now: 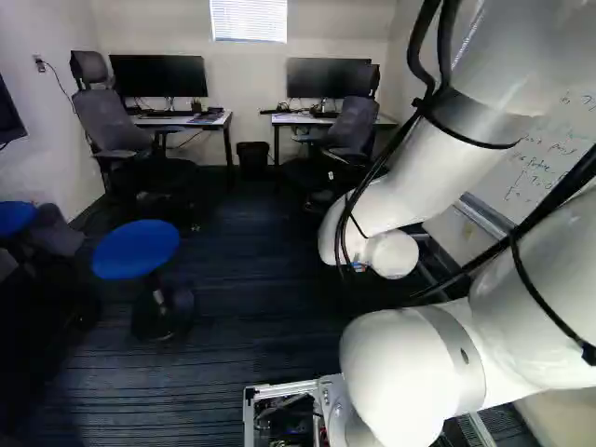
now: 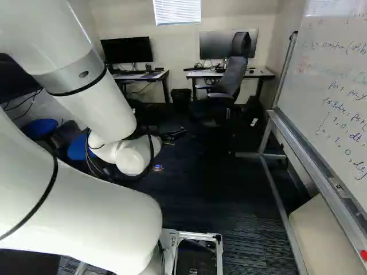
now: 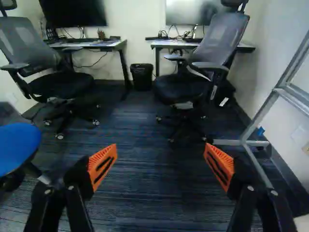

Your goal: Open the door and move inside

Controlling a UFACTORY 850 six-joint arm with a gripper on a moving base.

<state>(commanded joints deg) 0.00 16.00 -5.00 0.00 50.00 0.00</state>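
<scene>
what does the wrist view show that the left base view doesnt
Only the wrist view shows the gripper, open, with its orange pads well apart.

Only the left base view shows the window blind, the handwriting on the whiteboard, and my white arm.

Both show the two desks, the two monitors, the two office chairs, the black bin and a blue-topped stool.

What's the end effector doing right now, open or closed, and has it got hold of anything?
End effector: open, its two orange-padded fingers wide apart, holding nothing.
</scene>
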